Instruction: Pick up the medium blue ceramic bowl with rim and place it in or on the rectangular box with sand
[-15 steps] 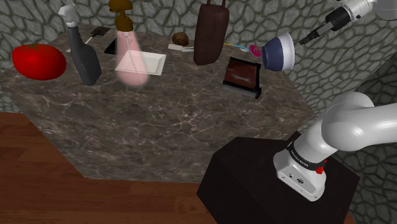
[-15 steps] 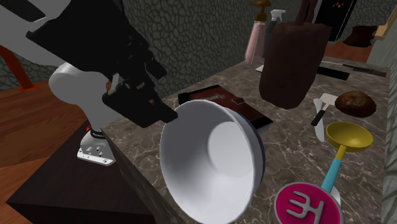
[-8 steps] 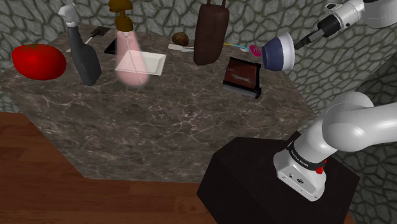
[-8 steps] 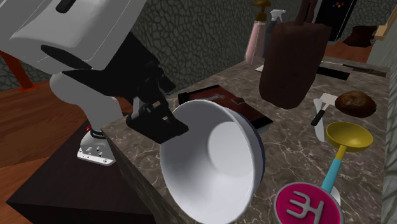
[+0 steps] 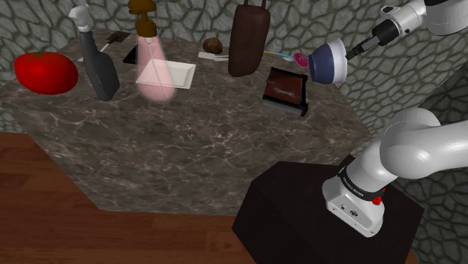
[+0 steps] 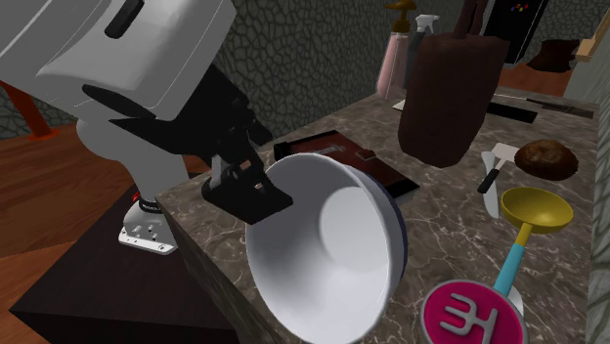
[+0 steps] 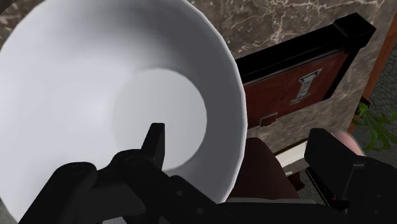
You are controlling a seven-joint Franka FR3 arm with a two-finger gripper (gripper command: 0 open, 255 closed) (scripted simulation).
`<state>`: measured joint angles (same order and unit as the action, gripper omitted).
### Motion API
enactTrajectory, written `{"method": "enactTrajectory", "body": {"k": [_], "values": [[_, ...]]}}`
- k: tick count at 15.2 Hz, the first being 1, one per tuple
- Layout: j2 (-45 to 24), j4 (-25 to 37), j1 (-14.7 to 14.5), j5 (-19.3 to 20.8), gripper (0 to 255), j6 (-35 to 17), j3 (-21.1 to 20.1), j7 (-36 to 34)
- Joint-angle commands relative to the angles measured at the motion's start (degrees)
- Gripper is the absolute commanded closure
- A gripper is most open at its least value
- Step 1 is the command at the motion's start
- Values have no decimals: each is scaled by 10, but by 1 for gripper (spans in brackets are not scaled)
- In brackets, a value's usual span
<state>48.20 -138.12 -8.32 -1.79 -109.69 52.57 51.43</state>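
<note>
In the shoulder view the arm (image 5: 439, 15) runs off the upper right corner, and the gripper (image 5: 352, 50) at the bowl (image 5: 328, 61) is too small to tell whether its fingers touch the rim. The second exterior view's lower edge cuts the bowl's near rim and the pink disc (image 6: 469, 311). In the wrist view the bowl hides one end of the black-framed box (image 7: 292, 89).

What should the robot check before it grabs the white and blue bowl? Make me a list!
1. Gripper open: ok, its fingers stand apart.
2. Rim of the bowl between the fingers: ok, one finger is inside and one outside.
3. Firm grip on the bowl: not ok, the fingers do not clasp it.
4. Bowl upright: not ok, it is tipped on its side, with its opening facing the gripper.
5. Top of the box free: ok, nothing seems to lie on it.
</note>
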Motion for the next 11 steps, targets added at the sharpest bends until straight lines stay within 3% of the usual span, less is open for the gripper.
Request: {"method": "enactTrajectory", "body": {"k": [1,11], "values": [[0,0,0,0,255,0,0,0],[1,6,0,-1,255,6,-4,-3]]}}
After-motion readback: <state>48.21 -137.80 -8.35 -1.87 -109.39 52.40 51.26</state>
